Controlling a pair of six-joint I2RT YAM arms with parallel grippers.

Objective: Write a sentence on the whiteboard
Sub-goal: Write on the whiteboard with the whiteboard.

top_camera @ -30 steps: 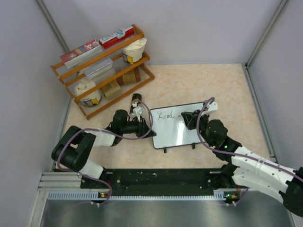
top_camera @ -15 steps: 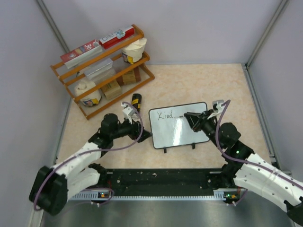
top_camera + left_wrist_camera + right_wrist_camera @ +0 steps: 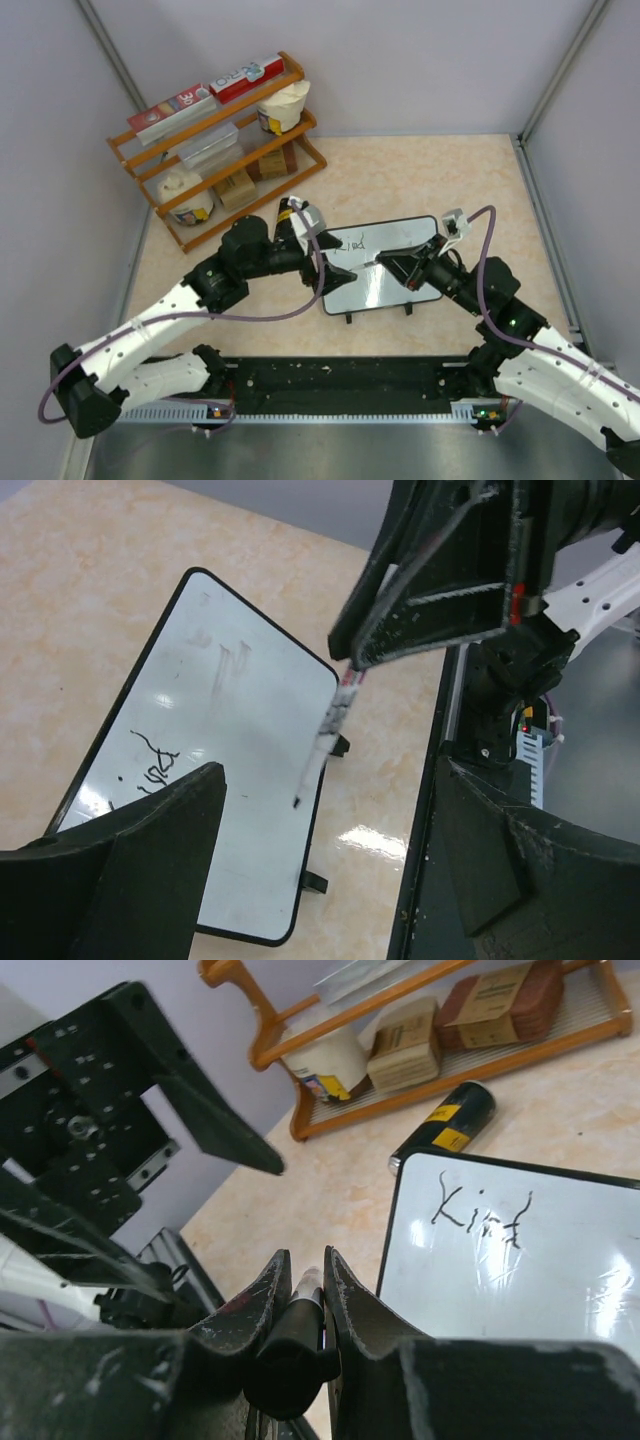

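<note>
Though partial overhead, sentence (image 3: 482, 1218) whole wrist-side.

Enclosure: plain pale grey walls (image 3: 400, 60) at left, back and right, metal posts (image 3: 562, 70) in the back corners. Tabletop (image 3: 420, 175) beige, stone-mottled, with a bright glare patch (image 3: 365, 842) near the front edge. Back-left corner: orange wooden rack (image 3: 255, 203), three tiers; cartons (image 3: 245, 76) on top, paper cups (image 3: 283, 105) and brown boxes (image 3: 236, 187) below. Black can (image 3: 447, 1125) on its side just beside the rack. Black rail (image 3: 340, 378) and grey metal sheet (image 3: 300, 450) along the near edge.

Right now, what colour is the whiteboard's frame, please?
Black frame, clearest in left wrist view.
</note>
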